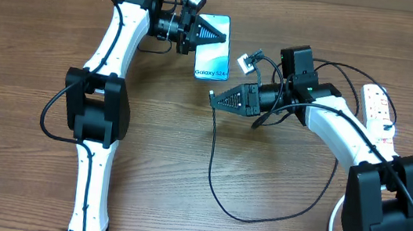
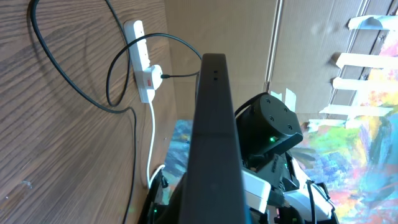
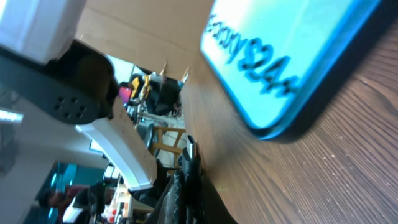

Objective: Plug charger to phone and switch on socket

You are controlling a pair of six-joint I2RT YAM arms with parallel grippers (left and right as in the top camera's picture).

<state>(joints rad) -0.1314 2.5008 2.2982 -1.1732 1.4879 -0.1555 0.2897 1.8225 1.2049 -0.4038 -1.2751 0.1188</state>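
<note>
I see the wooden tabletop [image 1: 13, 147] with both arms reaching in from the near edge. The left arm [image 1: 110, 64] runs up the left side and bends right at the far end. The right arm [image 1: 346, 133] curves in from the near right corner and points left.

The socket [image 1: 378, 105] lies at the far right, beside the right arm's elbow. In the left wrist view a white plug sits in it and its white lead [image 2: 151, 137] trails off along the wood.

The phone [image 1: 218, 54] is held in the air at the far middle, screen up, its lettering toward the near short edge. The right wrist camera shows that lettered end [image 3: 298, 56] close up, held up above the wood.

The charger [image 1: 212, 156] runs from the right claw toward me, loops across the near middle and goes back to the right.

The left claw [image 1: 224, 35] is closed on the far part of the phone. It holds the phone clear of the table.

The right claw [image 1: 214, 95] is clamped tight on the charger's free end, just near of the phone and apart from it.
</note>
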